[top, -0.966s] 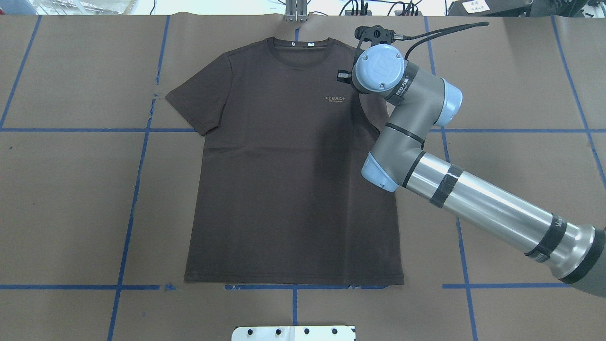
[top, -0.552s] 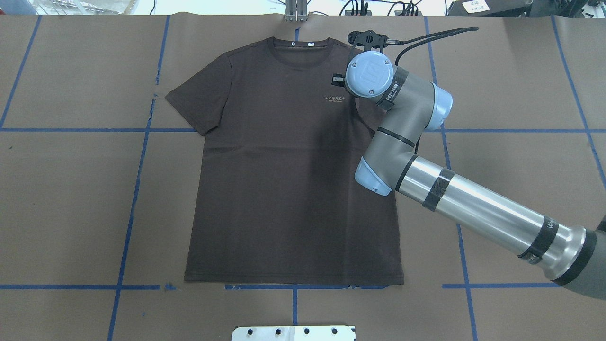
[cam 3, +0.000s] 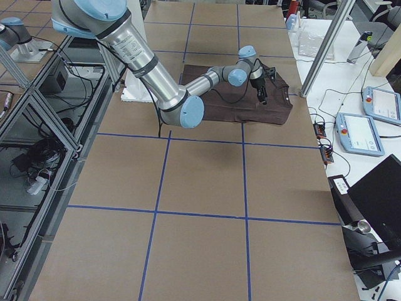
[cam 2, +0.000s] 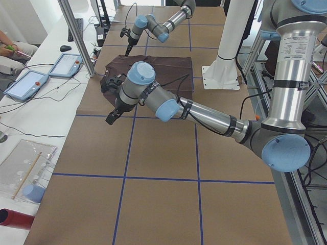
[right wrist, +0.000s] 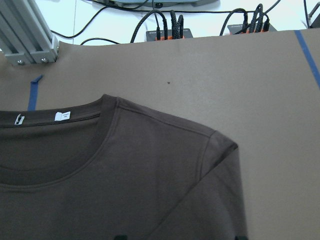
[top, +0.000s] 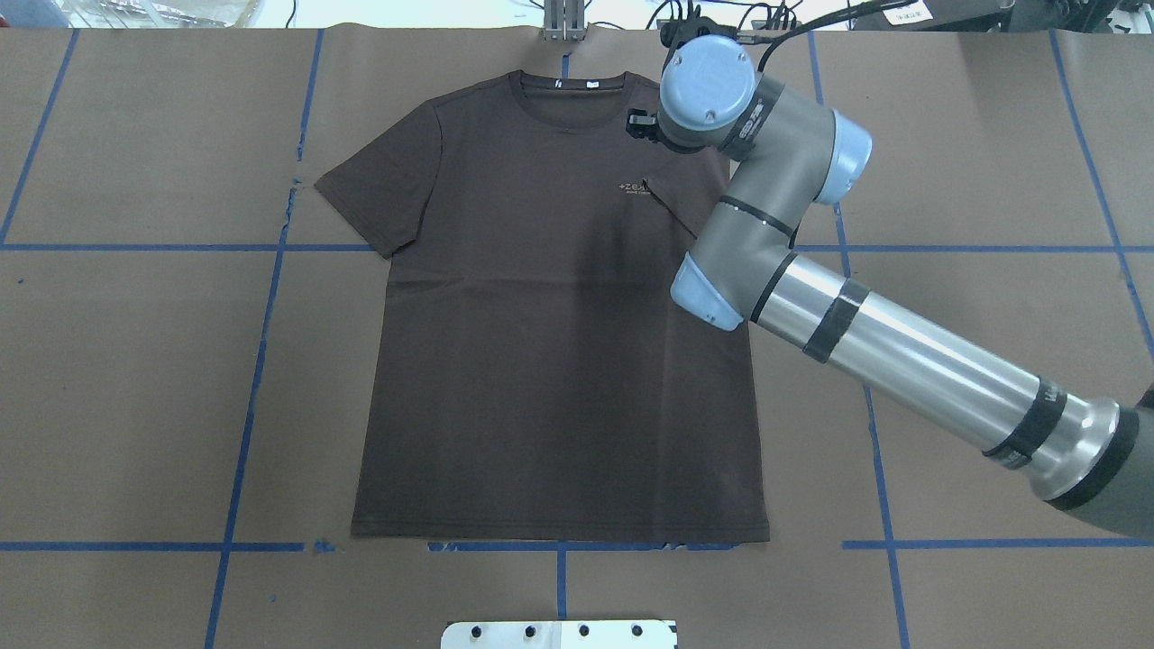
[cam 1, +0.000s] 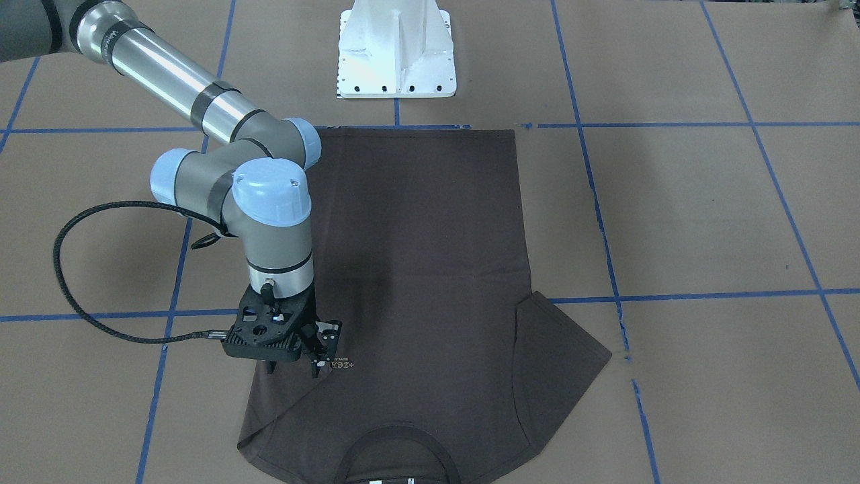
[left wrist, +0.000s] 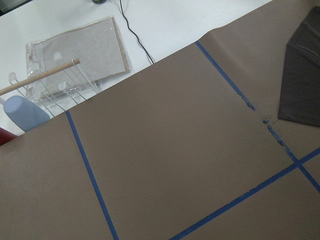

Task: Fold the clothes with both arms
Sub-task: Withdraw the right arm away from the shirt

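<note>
The brown paper-covered table [top: 135, 361] with its blue tape grid held the dark brown T-shirt [top: 541, 361], which lay flat, front up, collar away from the robot, and its right sleeve [right wrist: 220, 200] was folded in over the chest. The right arm [top: 902, 370] reached over that shoulder, and the right gripper [cam 1: 293, 368] hung beside the chest logo [top: 636, 187] with fingers spread, grasping nothing. The left arm [cam 2: 204, 115] held the left gripper [cam 2: 110, 120] above bare paper beyond the other sleeve; whether its fingers were apart or closed could not be told.

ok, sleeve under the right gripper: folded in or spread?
Folded in: the sleeve lies over the T-shirt chest, part-covering the logo.
</note>
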Tool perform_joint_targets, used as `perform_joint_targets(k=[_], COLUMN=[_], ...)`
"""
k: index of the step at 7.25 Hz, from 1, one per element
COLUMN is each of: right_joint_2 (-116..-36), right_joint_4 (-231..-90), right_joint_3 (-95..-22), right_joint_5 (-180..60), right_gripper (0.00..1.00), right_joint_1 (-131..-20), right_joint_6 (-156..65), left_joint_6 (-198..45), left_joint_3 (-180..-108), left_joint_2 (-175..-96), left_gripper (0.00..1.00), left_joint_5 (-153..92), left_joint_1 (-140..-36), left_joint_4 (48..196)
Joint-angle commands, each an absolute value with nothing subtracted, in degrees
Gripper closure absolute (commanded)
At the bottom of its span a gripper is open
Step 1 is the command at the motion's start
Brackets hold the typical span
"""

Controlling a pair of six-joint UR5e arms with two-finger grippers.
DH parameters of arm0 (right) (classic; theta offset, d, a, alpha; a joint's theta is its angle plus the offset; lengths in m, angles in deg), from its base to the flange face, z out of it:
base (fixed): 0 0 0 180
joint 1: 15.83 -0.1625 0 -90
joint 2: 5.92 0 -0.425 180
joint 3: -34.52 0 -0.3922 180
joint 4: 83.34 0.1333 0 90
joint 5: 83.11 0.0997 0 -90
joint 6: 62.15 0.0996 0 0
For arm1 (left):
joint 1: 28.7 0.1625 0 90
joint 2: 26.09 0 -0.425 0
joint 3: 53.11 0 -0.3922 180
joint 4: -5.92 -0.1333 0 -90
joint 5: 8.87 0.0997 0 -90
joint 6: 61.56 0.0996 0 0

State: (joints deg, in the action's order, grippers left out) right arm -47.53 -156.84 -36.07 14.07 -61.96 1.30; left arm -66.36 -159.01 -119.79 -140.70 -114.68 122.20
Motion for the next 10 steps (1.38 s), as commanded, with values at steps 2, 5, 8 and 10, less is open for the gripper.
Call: perform_joint_targets(k=[2,5,8,10], right_joint_2=[-54.75,-65.39,-75.08,-76.31], right_joint_4=[-161.3,-160.68,-159.01,-159.01], right_joint_3=[-43.68,-46.07,-50.29,-51.35], right_joint_5=[34.34,47.99,51.09,51.28], right_gripper=[0.0,0.0,0.0,0.0], right_joint_1=[-76.52,-89.72,-95.71,-95.73], right_joint_6=[-22.35,-43.01,-51.95,-51.95], left_joint_6=[-82.04,-91.67,-112.16,-122.26], left_joint_3=[-155.88,-146.47,-140.67,-130.87], left_joint_2=[-125.44,-133.91,-137.35,-141.9], left_gripper=[0.0,0.0,0.16,0.32], left_joint_5=[-140.1,-134.14,-121.75,-110.79], left_joint_1=[-102.42,-96.05,-88.68,-82.18], left_joint_4=[131.6,133.0,138.96,144.85])
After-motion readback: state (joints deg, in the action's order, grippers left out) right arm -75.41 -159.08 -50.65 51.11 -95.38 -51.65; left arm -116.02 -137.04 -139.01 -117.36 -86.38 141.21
